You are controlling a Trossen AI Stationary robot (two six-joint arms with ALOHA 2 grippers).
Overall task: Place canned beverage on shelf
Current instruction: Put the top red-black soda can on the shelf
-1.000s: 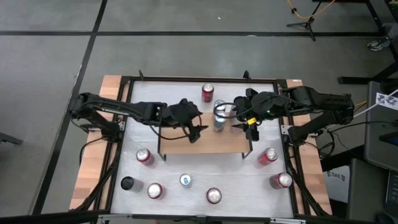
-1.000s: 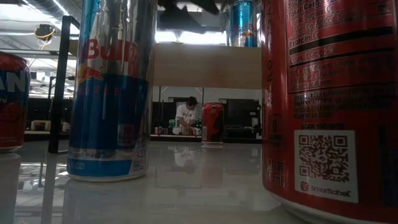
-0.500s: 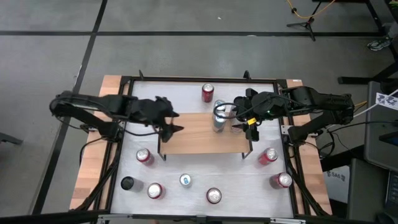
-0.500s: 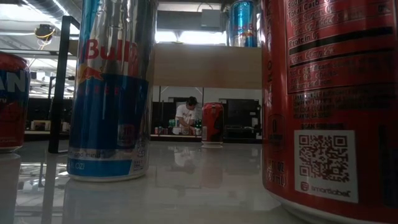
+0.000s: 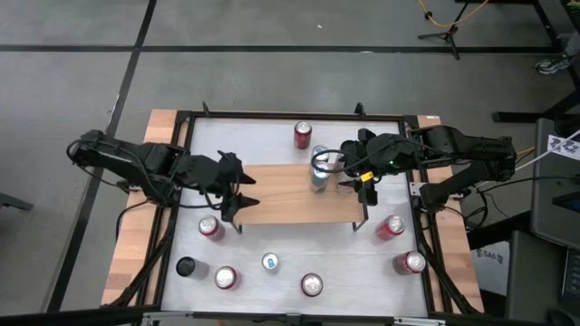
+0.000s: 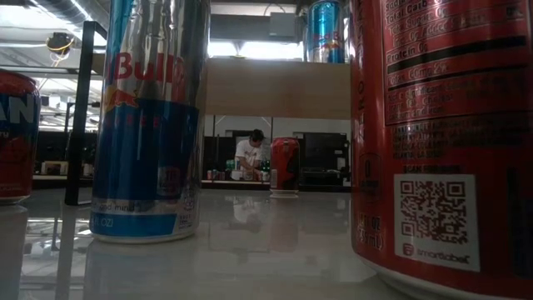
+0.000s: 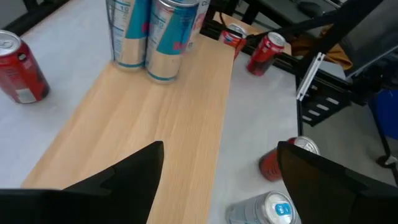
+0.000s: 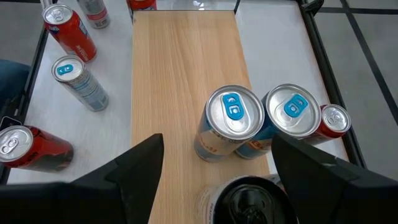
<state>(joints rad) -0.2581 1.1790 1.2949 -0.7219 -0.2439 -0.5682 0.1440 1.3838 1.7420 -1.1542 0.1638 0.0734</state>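
Shelf: we see the shelf point(image 5: 299, 197) standing mid-worktop, a light wooden board on thin black legs, lying crosswise between the two arms.

Cans on shelf: two silver-and-blue cans point(image 8: 234, 118) stand upright on the board, touching each other, near the right arm's end and the far edge. In the left wrist view the same pair point(image 7: 176, 34) sits at the board's far end.

Left claw: the left claw point(image 5: 237, 195) hovers at the shelf's left end, its fingers point(image 7: 121, 180) spread apart with only bare wood between them; it holds nothing.

Right claw: the right claw point(image 5: 353, 179) sits over the shelf's right end, just beside the two cans. We see its fingers point(image 8: 134, 165) held wide with a third, dark-topped can between them, and the other two cans standing beyond them, untouched.

Worktop: the white worktop point(image 5: 263, 145) carries loose cans around the shelf: a red can point(image 5: 303, 135) behind it, a red can point(image 5: 211, 226) by its front left leg, and two more red cans point(image 5: 391, 226) to the right.

Front row: we count a black-topped can point(image 5: 186, 266), a red one point(image 5: 226, 277), a slim blue-tabbed can point(image 5: 270, 263) and another red one point(image 5: 312, 285).

Low view: a blue-and-silver can point(image 6: 150, 117) and a red can with a QR label point(image 6: 437, 133) fill the foreground.
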